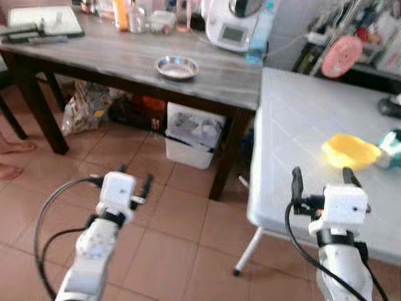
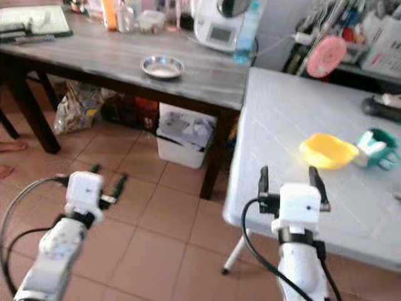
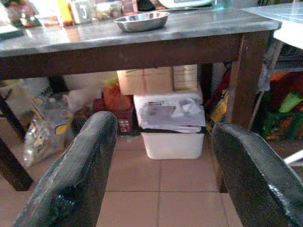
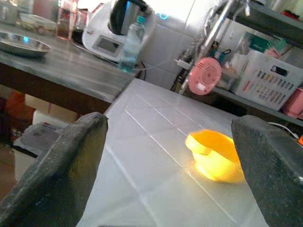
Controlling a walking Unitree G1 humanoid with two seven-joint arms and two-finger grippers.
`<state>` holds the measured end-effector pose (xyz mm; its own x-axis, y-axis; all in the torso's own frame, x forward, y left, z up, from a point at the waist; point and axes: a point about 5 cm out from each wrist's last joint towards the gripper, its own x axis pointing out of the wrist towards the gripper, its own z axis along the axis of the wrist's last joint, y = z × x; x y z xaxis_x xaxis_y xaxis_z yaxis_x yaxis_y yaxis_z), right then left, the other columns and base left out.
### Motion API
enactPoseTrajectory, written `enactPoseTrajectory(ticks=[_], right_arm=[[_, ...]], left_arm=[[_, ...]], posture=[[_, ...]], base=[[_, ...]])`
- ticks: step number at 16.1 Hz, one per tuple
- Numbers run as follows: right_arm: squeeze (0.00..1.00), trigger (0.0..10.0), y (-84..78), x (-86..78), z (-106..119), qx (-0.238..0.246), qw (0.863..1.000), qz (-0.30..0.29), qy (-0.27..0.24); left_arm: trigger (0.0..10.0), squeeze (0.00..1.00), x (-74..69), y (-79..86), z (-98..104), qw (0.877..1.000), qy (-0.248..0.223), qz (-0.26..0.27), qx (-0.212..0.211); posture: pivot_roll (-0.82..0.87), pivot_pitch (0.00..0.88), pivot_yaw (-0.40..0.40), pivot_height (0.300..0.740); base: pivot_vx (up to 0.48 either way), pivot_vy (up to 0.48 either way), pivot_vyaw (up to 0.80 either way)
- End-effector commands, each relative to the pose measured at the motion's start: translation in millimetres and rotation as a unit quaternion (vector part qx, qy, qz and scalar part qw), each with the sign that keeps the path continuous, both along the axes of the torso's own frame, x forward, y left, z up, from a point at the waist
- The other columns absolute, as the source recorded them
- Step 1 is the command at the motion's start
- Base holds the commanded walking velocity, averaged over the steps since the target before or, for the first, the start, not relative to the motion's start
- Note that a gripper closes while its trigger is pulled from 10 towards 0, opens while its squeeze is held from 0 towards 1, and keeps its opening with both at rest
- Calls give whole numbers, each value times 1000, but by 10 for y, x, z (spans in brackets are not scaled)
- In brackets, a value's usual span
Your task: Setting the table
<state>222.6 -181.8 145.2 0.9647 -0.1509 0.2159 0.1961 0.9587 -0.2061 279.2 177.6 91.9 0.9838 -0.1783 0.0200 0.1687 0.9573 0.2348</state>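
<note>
A yellow bowl [image 1: 350,151] lies on the white tiled table [image 1: 301,125] at the right, with a teal cup [image 2: 376,147] just beside it. My right gripper [image 1: 324,180] is open, raised over the table's near edge, a little short of the bowl [image 4: 214,154]. On the dark wooden table [image 1: 119,59] at the back sits a steel dish [image 1: 177,67]. My left gripper [image 1: 133,177] is open over the tiled floor, about level with that table's top, and the steel dish [image 3: 142,21] is far ahead of its fingers.
A white bin [image 1: 193,135] and bags [image 1: 84,106] stand under the wooden table. A white kitchen appliance [image 1: 233,25], bottles [image 1: 128,15] and a tray [image 1: 44,22] crowd its back edge. A pink fan [image 1: 341,56] and shelves stand behind the white table. A person's foot [image 1: 15,147] shows at far left.
</note>
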Motion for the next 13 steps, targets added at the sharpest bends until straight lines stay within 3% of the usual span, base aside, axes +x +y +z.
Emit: enactPoseTrajectory(ticks=[1,7,11,13], right_arm=[[0,10000,-84,-27,10,-10,1000,-16,0],[0,10000,-57,-49,38,-30,999,-10,-4],[0,10000,-47,-38,32,-28,1000,-9,-2],[0,10000,-35,-31,28,-27,1000,-7,-3]], left_arm=[[10000,0,-11,-108,-32,1000,4,-19,-2],[10000,0,-2,-103,-1,1000,-2,-15,-3],[10000,0,18,-121,25,1000,-6,-18,-5],[10000,0,30,-135,31,1000,-7,-19,-6]], posture=[[196,102,-90,740],[193,110,-94,740],[191,108,-88,740],[192,106,-86,740]], base=[[0,-368,0],[0,-368,0],[0,-367,-503],[0,-362,0]])
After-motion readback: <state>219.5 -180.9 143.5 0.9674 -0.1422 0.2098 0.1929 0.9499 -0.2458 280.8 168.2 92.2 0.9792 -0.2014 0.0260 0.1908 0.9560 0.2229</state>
